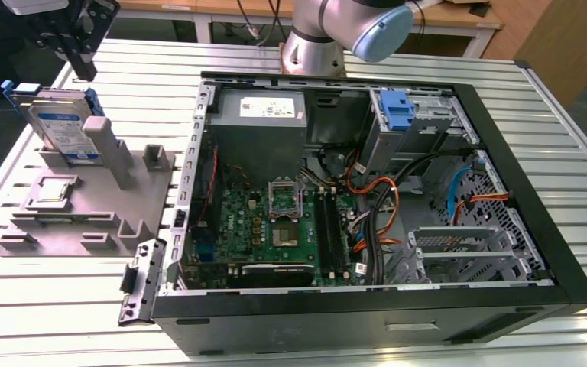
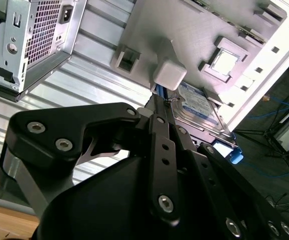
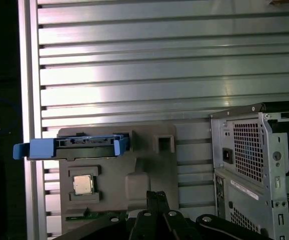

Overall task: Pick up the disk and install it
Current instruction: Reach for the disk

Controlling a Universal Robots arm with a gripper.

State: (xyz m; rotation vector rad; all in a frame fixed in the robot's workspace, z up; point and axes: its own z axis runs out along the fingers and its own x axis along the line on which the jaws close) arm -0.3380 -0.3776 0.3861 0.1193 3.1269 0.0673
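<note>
One disk [image 1: 62, 126] leans on one gray holder [image 1: 100, 206] at the exterior view's left, with one small chip [image 1: 53, 191] nearer. One gripper [image 1: 85, 70] hangs close above, fingers pressed together and holding nothing. One open computer case [image 1: 497, 191] sits to the right on the ribbed metal table [image 1: 171, 69], and a wooden desk [image 1: 446, 19] stands far behind.

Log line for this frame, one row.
gripper: shut, empty, clear of disk | disk: upright in grey fixture, not grasped | computer case: open
</note>
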